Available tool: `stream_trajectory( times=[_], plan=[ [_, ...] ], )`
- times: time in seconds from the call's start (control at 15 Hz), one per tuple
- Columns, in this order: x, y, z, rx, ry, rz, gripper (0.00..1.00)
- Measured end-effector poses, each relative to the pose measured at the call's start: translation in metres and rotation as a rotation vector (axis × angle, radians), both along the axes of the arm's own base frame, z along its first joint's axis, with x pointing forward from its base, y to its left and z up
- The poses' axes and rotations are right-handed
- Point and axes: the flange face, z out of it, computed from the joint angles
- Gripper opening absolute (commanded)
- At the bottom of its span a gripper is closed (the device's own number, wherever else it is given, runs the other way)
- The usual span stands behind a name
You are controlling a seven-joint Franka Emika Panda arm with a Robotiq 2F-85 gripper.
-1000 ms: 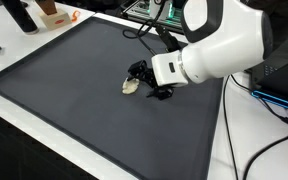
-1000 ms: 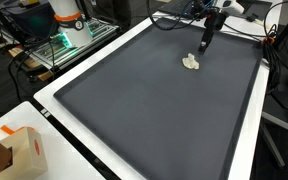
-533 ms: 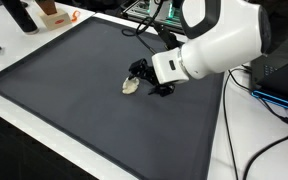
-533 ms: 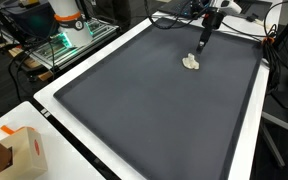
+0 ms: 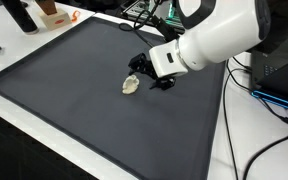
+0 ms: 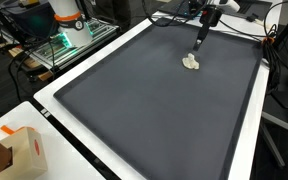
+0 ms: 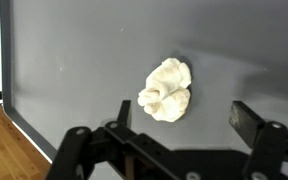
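The gripper (image 7: 185, 122) is seen with its jaws spread wide and closed on no object. In the wrist view a cream crumpled lump (image 7: 167, 90) is observed at 12 o'clock of the gap between the fingers (image 7: 123, 116), clear of both. The lump lies on the dark mat (image 7: 74, 60). In an exterior view the gripper (image 5: 144, 74) is held just above the mat (image 5: 54, 70), with the lump (image 5: 130, 85) at its 7 o'clock. A cardboard box (image 6: 19, 150) is noted well apart, off the mat's 7 o'clock corner.
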Motion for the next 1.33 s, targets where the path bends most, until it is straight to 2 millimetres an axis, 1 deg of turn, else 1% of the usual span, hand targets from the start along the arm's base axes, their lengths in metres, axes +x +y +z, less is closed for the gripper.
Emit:
stream_trajectory(
  times=[0.73, 1.07, 1.33],
  plan=[
    [-0.007, -0.022, 0.015, 0.081, 0.066, 0.072, 1.00],
    [-0.006, -0.033, 0.025, 0.161, 0.080, 0.087, 1.00],
    [-0.004, -0.042, 0.037, 0.250, 0.080, 0.091, 1.00]
  ],
)
